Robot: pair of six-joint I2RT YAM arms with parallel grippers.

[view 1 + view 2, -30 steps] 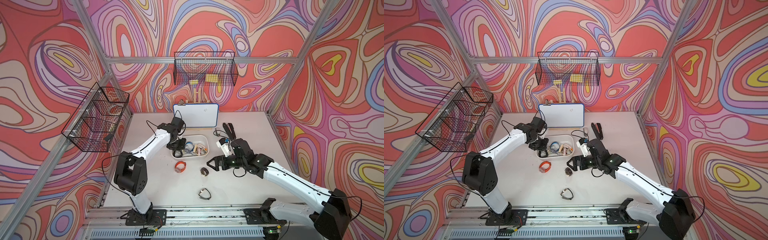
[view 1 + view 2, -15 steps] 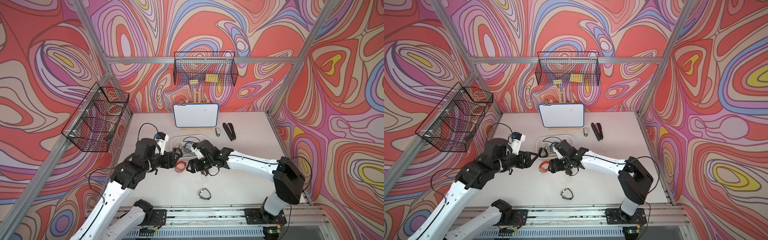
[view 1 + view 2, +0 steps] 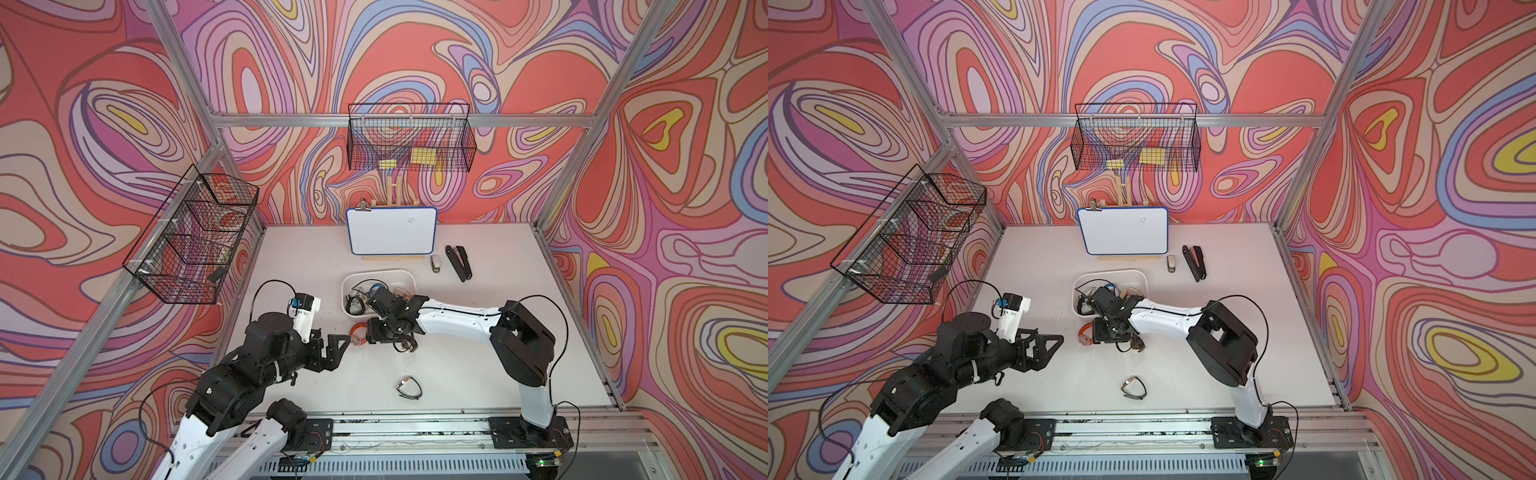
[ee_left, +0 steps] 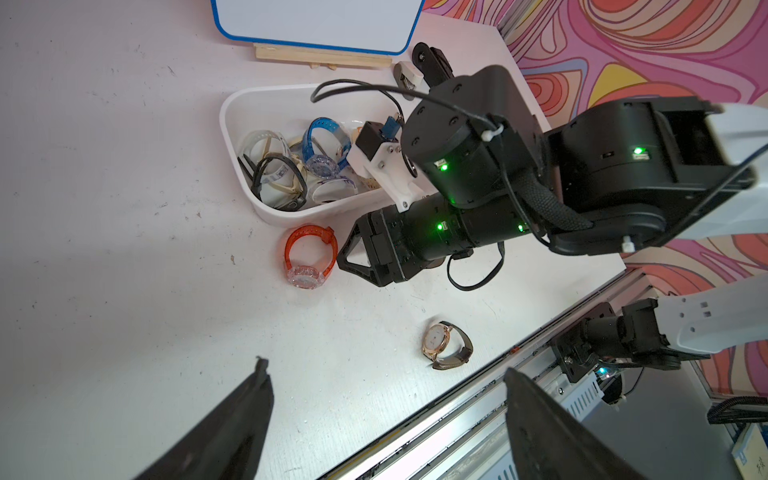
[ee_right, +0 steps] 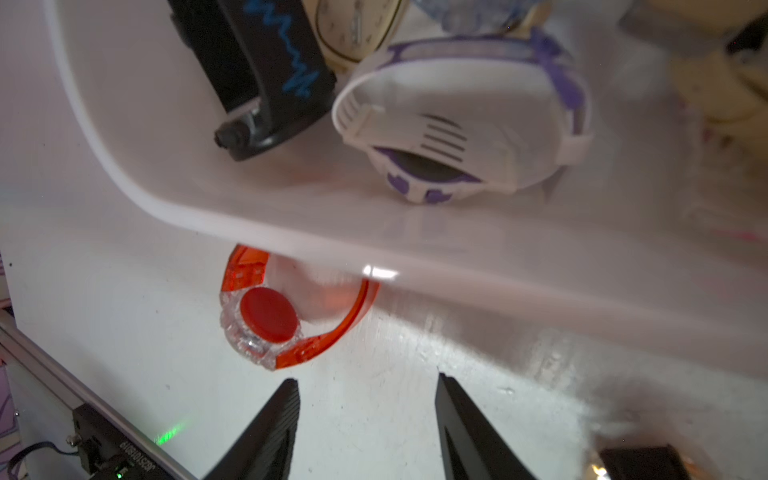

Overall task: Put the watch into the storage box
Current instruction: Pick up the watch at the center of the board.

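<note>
Just before the half-open, empty right pincer (image 5: 365, 380), the orange watch (image 5: 266, 320) lay on the surface (image 5: 124, 332) just beside the storage box (image 5: 137, 124); the left pincer (image 4: 384, 365) stood wide, empty.

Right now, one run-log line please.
orange watch: on table, outside storage box | right gripper: open, empty, near watch | left gripper: open, empty

L arm: base near-left, elbow folded, black wrist reaching right twd centre; left gripper (image 4: 384, 372) raised, jaws spread wide, nothing btwn them. R arm: base near-right, elbow bent up, white forearm stretched left across centre; right gripper (image 5: 365, 380) low, pointing left, jaws partly apart, empty. Grippers face each other, near but not touching
</note>
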